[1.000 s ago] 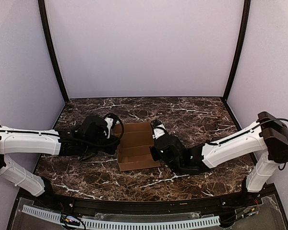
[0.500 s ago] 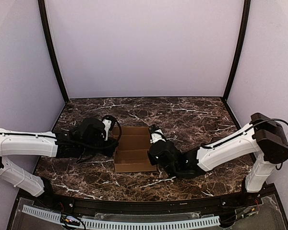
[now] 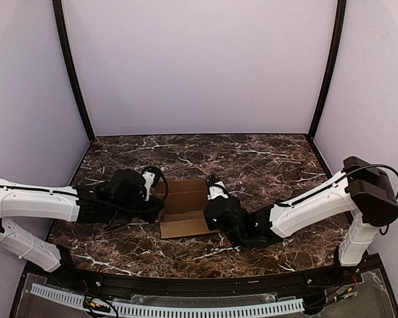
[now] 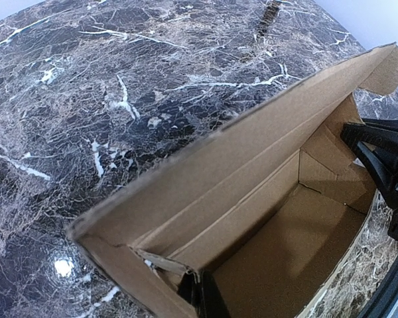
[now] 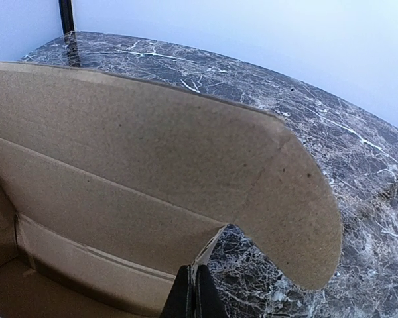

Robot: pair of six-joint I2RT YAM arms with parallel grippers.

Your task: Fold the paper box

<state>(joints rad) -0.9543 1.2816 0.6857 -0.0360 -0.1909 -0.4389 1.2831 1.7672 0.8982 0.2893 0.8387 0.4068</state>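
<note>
The paper box [image 3: 184, 207] is plain brown cardboard, half formed, open on top with its far flap raised. It lies mid-table between my arms. My left gripper [image 3: 158, 201] is shut on the box's left end wall; in the left wrist view [image 4: 202, 298] its dark fingers pinch the folded corner, with the box [image 4: 265, 199] running away to the right. My right gripper [image 3: 211, 202] is shut on the box's right end wall; in the right wrist view [image 5: 192, 299] the fingers pinch a thin edge under the rounded flap [image 5: 186, 152].
The dark marble table [image 3: 265, 159] stretches behind and to both sides of the box. Lilac walls and black corner posts [image 3: 73, 73] enclose it. The right arm's black gripper body [image 4: 385, 159] shows at the far end of the box in the left wrist view.
Both grippers have carried the box slightly nearer. The box looks shorter from above, its sides and far flap raised more upright.
</note>
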